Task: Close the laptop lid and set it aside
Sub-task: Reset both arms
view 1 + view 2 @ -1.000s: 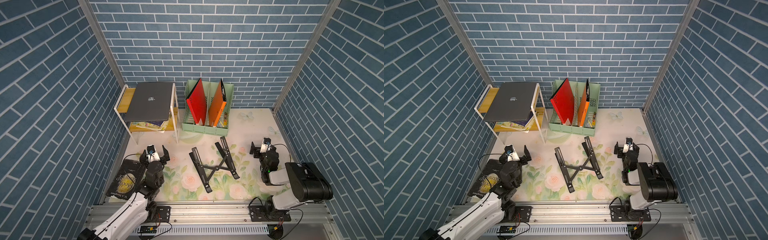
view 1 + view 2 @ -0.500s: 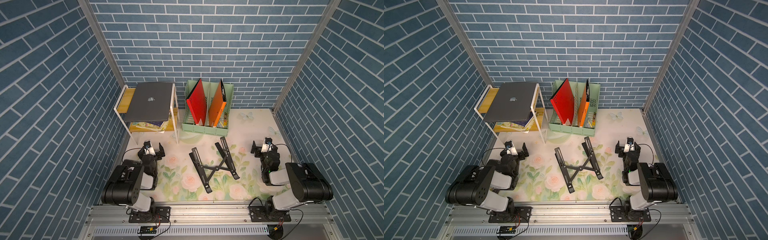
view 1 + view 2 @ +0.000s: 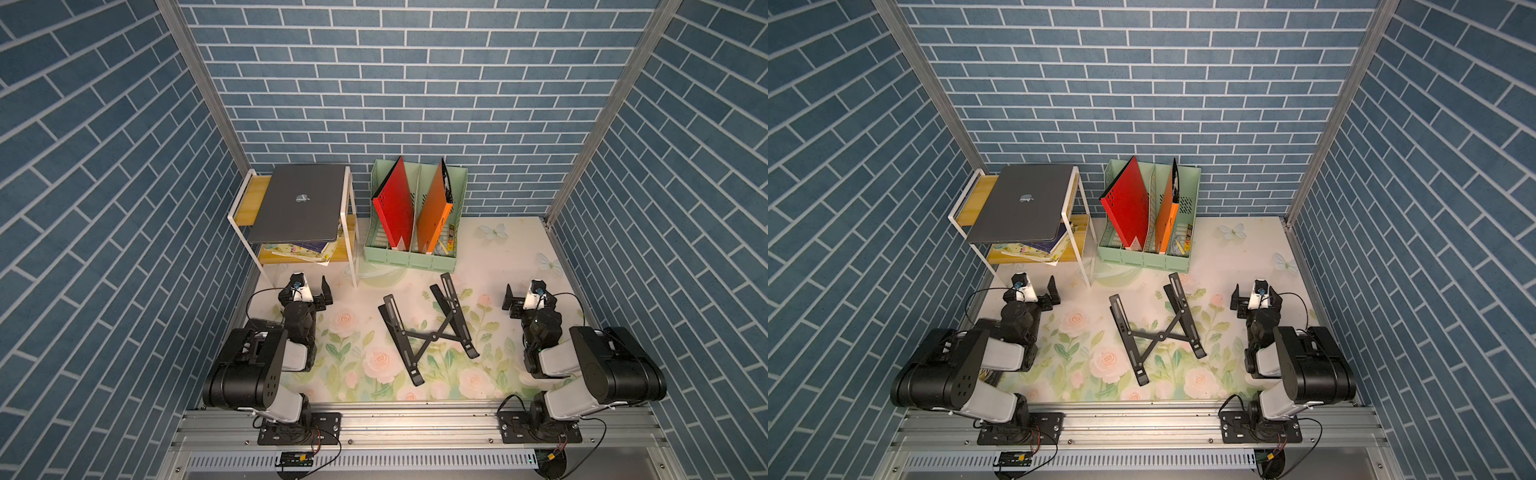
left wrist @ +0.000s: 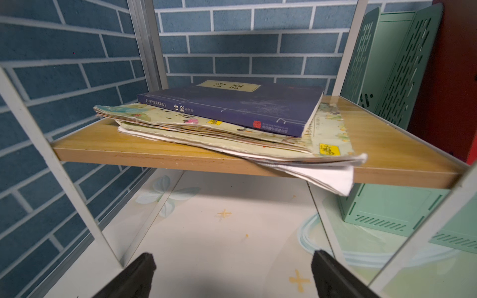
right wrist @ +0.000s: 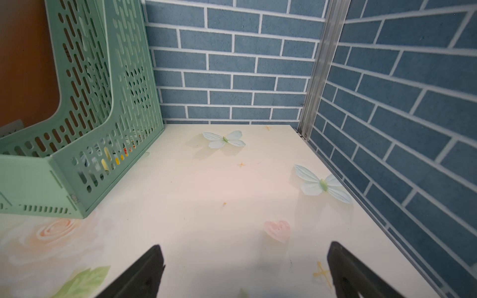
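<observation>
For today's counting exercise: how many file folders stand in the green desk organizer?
2. The red folder leans on the side nearest the shelf rack; the orange folder stands beside it, farther from that rack. Others could be hidden behind them.

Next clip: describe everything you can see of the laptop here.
The laptop is a slim, dark grey notebook that looks like metal. Its lid is shut flat, pale apple logo facing up, so its inside is hidden. It lies level on the top wooden shelf of the white-framed rack in the far left corner, its near edge seemingly overhanging the front. Nothing else touches it.
</observation>
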You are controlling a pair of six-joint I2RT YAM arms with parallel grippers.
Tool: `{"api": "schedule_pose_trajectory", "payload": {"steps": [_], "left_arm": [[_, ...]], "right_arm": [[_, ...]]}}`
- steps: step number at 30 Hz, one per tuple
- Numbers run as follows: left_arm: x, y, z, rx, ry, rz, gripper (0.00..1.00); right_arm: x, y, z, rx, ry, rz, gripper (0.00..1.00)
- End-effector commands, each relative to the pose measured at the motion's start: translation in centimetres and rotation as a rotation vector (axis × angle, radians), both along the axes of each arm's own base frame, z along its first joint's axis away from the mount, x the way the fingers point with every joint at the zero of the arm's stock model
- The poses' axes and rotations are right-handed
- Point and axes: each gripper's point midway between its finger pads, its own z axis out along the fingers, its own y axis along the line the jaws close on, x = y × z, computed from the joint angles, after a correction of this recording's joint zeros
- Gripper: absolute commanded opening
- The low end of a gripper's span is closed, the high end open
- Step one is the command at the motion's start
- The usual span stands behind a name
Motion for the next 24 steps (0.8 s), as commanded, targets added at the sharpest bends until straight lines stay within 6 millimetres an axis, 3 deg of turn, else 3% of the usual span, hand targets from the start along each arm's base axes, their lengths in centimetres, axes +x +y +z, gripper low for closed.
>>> {"api": "schedule_pose_trajectory", "payload": {"steps": [1, 2, 24], "left_arm": [[0.33, -0.46, 0.06, 0.014, 0.004, -0.027, 1.00], [0.31, -0.46, 0.05, 0.013, 0.003, -0.027, 1.00], [0.33, -0.46, 0.06, 0.012, 0.003, -0.027, 1.00]], "right_arm": [[-1.98, -0.55, 4.14, -0.003, -0.198, -0.028, 1.00], [-2.62, -0.78, 4.36, 0.004, -0.217, -0.039, 1.00], [-2.72, -0.66, 4.35, -0.004, -0.217, -0.038, 1.00]]}}
